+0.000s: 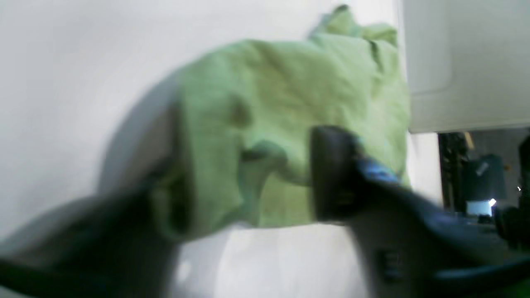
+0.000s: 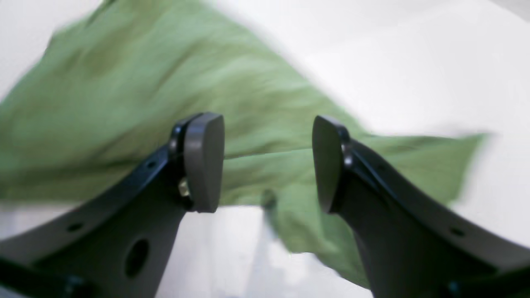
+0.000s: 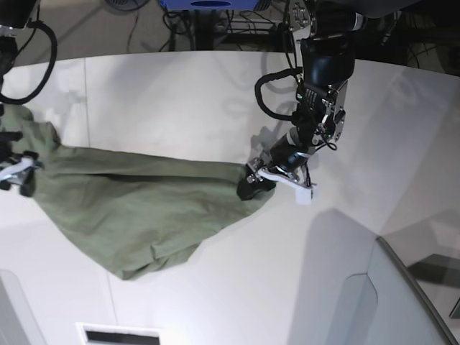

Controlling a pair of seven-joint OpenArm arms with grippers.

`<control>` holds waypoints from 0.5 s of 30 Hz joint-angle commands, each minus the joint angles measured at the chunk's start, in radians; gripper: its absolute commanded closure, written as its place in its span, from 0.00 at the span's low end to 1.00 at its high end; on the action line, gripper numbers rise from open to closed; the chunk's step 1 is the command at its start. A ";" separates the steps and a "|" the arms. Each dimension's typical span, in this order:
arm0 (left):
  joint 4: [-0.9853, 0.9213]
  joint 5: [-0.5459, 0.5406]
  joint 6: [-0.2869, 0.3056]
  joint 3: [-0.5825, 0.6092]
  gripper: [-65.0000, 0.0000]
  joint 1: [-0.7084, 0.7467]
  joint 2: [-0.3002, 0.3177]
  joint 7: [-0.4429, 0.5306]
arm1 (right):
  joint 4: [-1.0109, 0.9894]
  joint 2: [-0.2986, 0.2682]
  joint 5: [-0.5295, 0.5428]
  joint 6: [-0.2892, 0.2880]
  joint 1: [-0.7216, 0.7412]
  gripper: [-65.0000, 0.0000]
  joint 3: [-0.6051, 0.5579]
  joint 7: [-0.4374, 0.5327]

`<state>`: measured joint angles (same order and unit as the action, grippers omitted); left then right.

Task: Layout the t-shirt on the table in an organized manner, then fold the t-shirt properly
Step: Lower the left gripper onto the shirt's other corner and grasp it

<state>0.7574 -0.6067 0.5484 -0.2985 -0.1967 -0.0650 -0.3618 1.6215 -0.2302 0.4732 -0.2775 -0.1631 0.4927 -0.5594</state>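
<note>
The olive-green t-shirt (image 3: 144,201) lies crumpled and stretched sideways across the white table (image 3: 180,93). My left gripper (image 3: 257,183) is at the shirt's right end. In the blurred left wrist view its jaws (image 1: 252,182) still stand apart, with a fold of the t-shirt (image 1: 290,82) draped over one finger and lying between them. My right gripper (image 3: 18,172) is at the shirt's left end. In the right wrist view it (image 2: 269,161) is open and holds nothing, and the t-shirt (image 2: 124,82) spreads out beyond its fingertips.
A grey translucent panel (image 3: 402,302) rises at the table's near right corner and another shows pale in the left wrist view (image 1: 463,62). A white slotted plate (image 3: 118,334) sits at the front edge. Cables and equipment (image 3: 208,14) crowd the floor behind the table.
</note>
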 commanded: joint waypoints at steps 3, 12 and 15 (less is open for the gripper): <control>-0.049 -0.012 -0.001 0.003 0.91 -0.037 -0.003 0.011 | -0.063 0.035 0.014 0.001 0.060 0.50 0.182 0.014; -0.065 -0.011 0.002 0.003 1.00 -0.043 -0.003 0.004 | -0.521 -0.094 0.015 -0.001 0.155 0.27 0.358 0.016; -0.065 -0.011 0.003 0.003 1.00 -0.040 0.000 0.004 | -0.619 -0.130 0.017 -0.016 0.176 0.26 0.358 0.023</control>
<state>0.6914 -0.6060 0.5503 -0.2977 -0.2340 -0.0605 -0.3325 0.9855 -0.3336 0.4767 -0.2859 0.0036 0.8471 -0.5533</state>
